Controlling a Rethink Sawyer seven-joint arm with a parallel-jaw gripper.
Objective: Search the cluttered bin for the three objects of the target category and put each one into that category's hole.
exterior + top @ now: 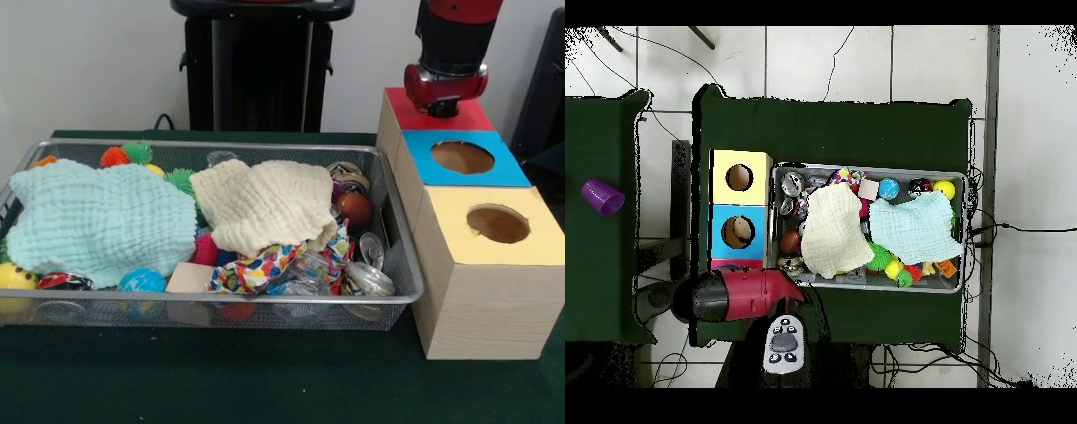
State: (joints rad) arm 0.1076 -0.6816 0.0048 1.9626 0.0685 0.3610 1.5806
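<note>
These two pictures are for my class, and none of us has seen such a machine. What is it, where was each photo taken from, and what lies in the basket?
The red and black machine is a robot arm. One photo faces it across the table; the other looks straight down. The arm hangs over a red-topped box, which covers its claw, so I cannot tell whether it holds anything. Next to that box stand a blue box and a yellow box, each with a round hole on top. Beside them is a wire basket of clutter: a mint cloth, a cream cloth, spiky balls, cans and a patterned rag. In the view from above, a purple cup lies on a side table.
</note>
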